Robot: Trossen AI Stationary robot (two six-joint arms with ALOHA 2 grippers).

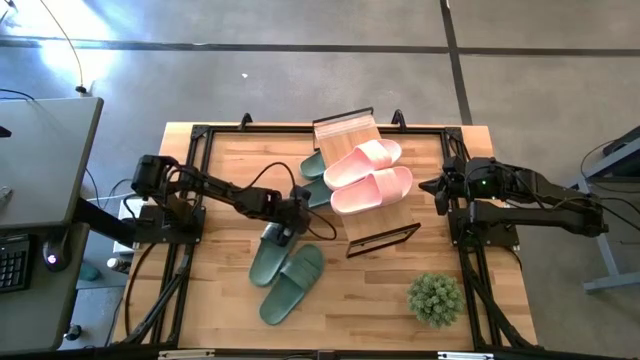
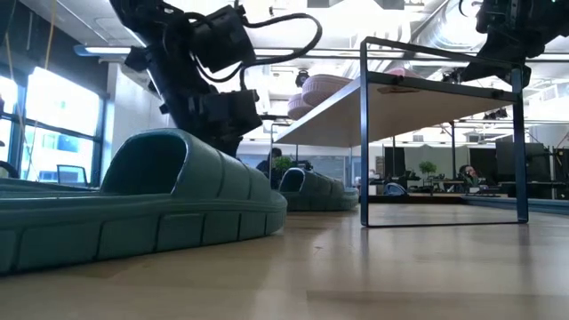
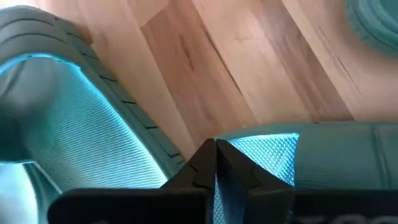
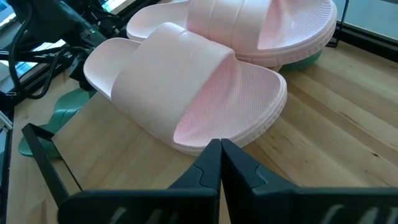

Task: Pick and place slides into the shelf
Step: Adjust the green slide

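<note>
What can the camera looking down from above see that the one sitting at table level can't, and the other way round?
Only the overhead view shows the potted plant, both pink sandals whole on the rack, and the right hand waiting beside it. Only the table-level view shows the open space under the rack and the office room behind. Both show the green sandals on the table and the left hand above them.
</note>
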